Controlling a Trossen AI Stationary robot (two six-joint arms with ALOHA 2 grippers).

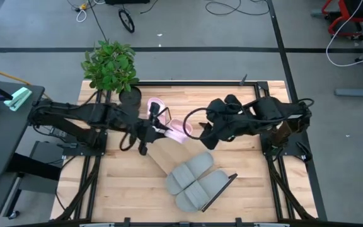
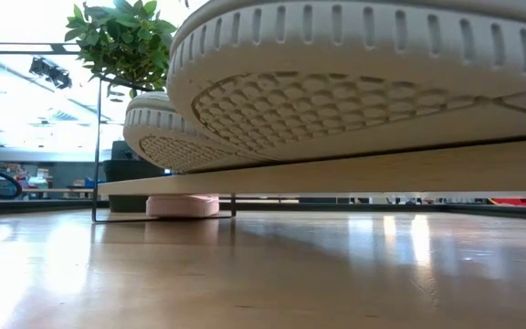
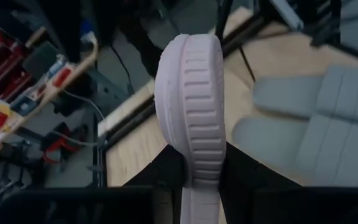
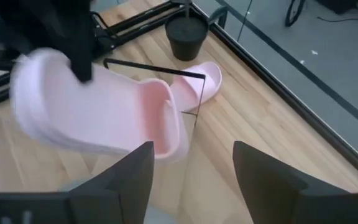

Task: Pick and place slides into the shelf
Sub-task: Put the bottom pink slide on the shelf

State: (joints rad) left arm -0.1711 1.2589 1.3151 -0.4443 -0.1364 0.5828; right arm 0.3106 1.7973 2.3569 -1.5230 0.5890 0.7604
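Wooden counter (image 1: 118,189) is carrying everything you are working with, with grey floor and cables lying beyond it. You are looking at four slides: two grey slides (image 1: 197,181) are already resting side by side on the shelf (image 1: 162,154), toward its near end. One pink slide (image 4: 95,118) is hanging in the air over the shelf's far end, and the second pink slide (image 4: 201,84) is lying on the counter beside the black plant pot (image 4: 185,34).

Your left gripper (image 1: 145,134) is pinching the raised pink slide by its edge, with the ribbed sole rim standing up between the fingers in the left wrist view. Your right gripper (image 4: 191,180) is hovering just beside the same slide with its fingers spread and holding nothing.

Judging by its look, the slide is light, soft foam that is flexing under a pinch, so it may be sagging or twisting. You are better off gripping the thick sole rim or the wide strap than the thin toe.
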